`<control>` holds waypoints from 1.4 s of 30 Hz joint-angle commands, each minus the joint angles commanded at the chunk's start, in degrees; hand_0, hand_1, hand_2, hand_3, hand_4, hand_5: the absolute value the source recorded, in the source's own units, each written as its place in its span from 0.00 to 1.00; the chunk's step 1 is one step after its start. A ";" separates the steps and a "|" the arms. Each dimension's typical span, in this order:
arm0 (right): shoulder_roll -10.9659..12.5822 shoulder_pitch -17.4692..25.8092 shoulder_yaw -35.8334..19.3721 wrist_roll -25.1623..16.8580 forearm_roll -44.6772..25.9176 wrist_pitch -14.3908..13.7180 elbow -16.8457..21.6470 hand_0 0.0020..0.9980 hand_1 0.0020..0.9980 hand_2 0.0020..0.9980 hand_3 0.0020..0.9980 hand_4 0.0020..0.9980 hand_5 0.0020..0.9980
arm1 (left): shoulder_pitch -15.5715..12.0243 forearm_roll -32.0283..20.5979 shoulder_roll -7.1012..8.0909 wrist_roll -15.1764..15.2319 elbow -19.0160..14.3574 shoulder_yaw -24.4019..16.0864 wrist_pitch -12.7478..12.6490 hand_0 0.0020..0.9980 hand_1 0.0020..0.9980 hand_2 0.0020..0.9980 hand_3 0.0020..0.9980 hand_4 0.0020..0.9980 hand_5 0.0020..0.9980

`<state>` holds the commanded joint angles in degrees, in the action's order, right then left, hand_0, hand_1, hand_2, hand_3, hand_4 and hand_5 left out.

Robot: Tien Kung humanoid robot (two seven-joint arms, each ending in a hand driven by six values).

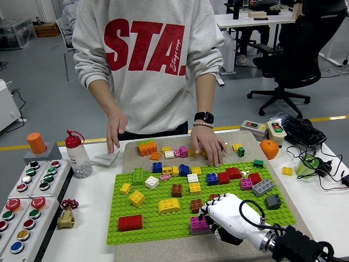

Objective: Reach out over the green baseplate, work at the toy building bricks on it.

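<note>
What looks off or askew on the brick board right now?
Nothing spilled or broken. The yellow brick sits turned at an angle to the stud grid on the green baseplate, as does the white brick. The right hand rests by the brown brick.

The green studded plastic baseplate [163,232] is showing a bright, faintly shiny surface, and the coloured plastic building bricks [169,205] on it are gleaming smooth. A beige matt mat with a rough, felt-like look [131,148] is lying beneath. The right hand of glossy white plastic [226,214] is catching highlights on its shell. At the far side, a person's grey sweatshirt of soft matt cloth [147,82] is hanging in folds. At the near left, a small brass-coloured metal valve [65,218] is glinting.
</note>
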<state>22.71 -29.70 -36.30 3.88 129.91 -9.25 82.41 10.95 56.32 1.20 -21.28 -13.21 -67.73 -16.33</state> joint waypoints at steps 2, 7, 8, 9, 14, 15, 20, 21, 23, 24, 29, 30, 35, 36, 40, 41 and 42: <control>-0.14 -0.15 -0.23 -0.02 -0.03 -0.07 -0.03 0.55 0.62 0.63 0.60 0.15 0.15 | -0.05 0.05 0.01 -0.03 -0.02 -0.03 -0.01 0.63 0.60 0.60 0.40 0.33 0.98; -0.36 -0.28 -0.94 -0.02 -0.13 -0.46 -0.34 0.58 0.64 0.66 0.61 0.15 0.14 | -0.17 0.23 0.03 -0.10 -0.05 -0.10 0.02 0.63 0.60 0.60 0.40 0.33 0.98; -0.40 -0.27 -1.16 -0.02 -0.16 -0.63 -0.42 0.58 0.64 0.66 0.61 0.15 0.14 | -0.20 0.29 0.03 -0.12 -0.05 -0.13 0.03 0.63 0.60 0.60 0.40 0.33 0.98; -0.42 -0.20 -1.50 0.00 -0.19 -0.88 -0.50 0.58 0.64 0.66 0.61 0.15 0.14 | -0.23 0.33 0.04 -0.12 -0.05 -0.15 0.05 0.63 0.60 0.60 0.40 0.33 0.98; -0.66 0.45 -4.07 0.20 -1.32 -3.38 -1.16 0.63 0.68 0.71 0.68 0.17 0.14 | -0.32 0.19 0.04 -0.04 -0.02 -0.04 0.09 0.63 0.60 0.60 0.40 0.34 0.98; -0.77 0.69 -4.82 0.25 -2.18 -4.15 -1.28 0.63 0.68 0.71 0.68 0.17 0.14 | -0.32 0.09 0.05 0.01 -0.01 0.04 0.09 0.63 0.60 0.60 0.40 0.34 0.98; -1.40 2.62 -9.74 0.72 -9.20 -8.76 -0.31 0.65 0.70 0.74 0.71 0.18 0.15 | -0.20 -0.26 0.06 0.18 0.06 0.32 0.10 0.63 0.60 0.60 0.40 0.34 0.98; -1.52 2.98 -10.80 0.76 -10.75 -9.64 0.08 0.65 0.70 0.74 0.71 0.18 0.15 | -0.16 -0.29 0.05 0.20 0.07 0.34 0.11 0.63 0.60 0.60 0.40 0.34 0.98; -1.75 3.60 -12.98 0.81 -14.00 -11.34 0.88 0.65 0.70 0.74 0.71 0.18 0.15 | -0.11 -0.31 0.04 0.21 0.08 0.37 0.14 0.63 0.60 0.60 0.40 0.34 0.98; -1.85 3.95 -14.28 0.82 -16.41 -12.42 1.40 0.65 0.70 0.74 0.71 0.18 0.15 | -0.08 -0.29 0.04 0.20 0.08 0.37 0.16 0.63 0.60 0.60 0.40 0.34 0.98; -2.08 5.43 -18.82 -0.33 -27.10 -14.20 3.33 0.65 0.70 0.75 0.72 0.21 0.17 | 0.03 -0.08 0.01 0.16 0.11 0.30 0.33 0.63 0.60 0.61 0.40 0.34 0.98; -2.13 5.69 -19.61 -0.59 -29.16 -14.05 3.59 0.65 0.70 0.75 0.72 0.21 0.17 | 0.03 -0.04 0.01 0.16 0.12 0.29 0.36 0.63 0.60 0.61 0.40 0.34 0.98; -3.18 8.34 -25.94 -0.36 -40.31 -10.54 4.39 0.69 0.73 0.78 0.76 0.41 0.38 | 0.10 0.02 -0.03 0.20 0.16 0.32 0.48 0.63 0.60 0.61 0.40 0.33 0.98; -3.50 8.90 -27.08 -0.22 -42.28 -10.16 4.45 0.69 0.73 0.78 0.76 0.41 0.38 | 0.11 0.01 -0.03 0.21 0.16 0.33 0.49 0.63 0.60 0.61 0.40 0.33 0.98; -5.18 11.81 -32.83 0.26 -50.81 -8.23 4.75 0.73 0.77 0.80 0.77 0.41 0.40 | 0.15 -0.05 -0.04 0.27 0.18 0.39 0.52 0.63 0.60 0.61 0.40 0.33 0.98; -5.75 12.90 -34.38 0.27 -53.13 -7.23 4.87 0.73 0.77 0.80 0.77 0.41 0.40 | 0.18 0.05 -0.04 0.24 0.18 0.34 0.55 0.63 0.60 0.61 0.40 0.33 0.98; -6.10 13.68 -35.52 0.30 -54.84 -6.53 4.93 0.73 0.77 0.80 0.77 0.41 0.40 | 0.19 0.13 -0.03 0.22 0.18 0.31 0.57 0.63 0.60 0.61 0.40 0.33 0.98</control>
<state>16.61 -16.02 -71.82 4.18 75.06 -15.78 87.34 11.14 56.45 1.17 -21.06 -13.03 -67.42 -15.75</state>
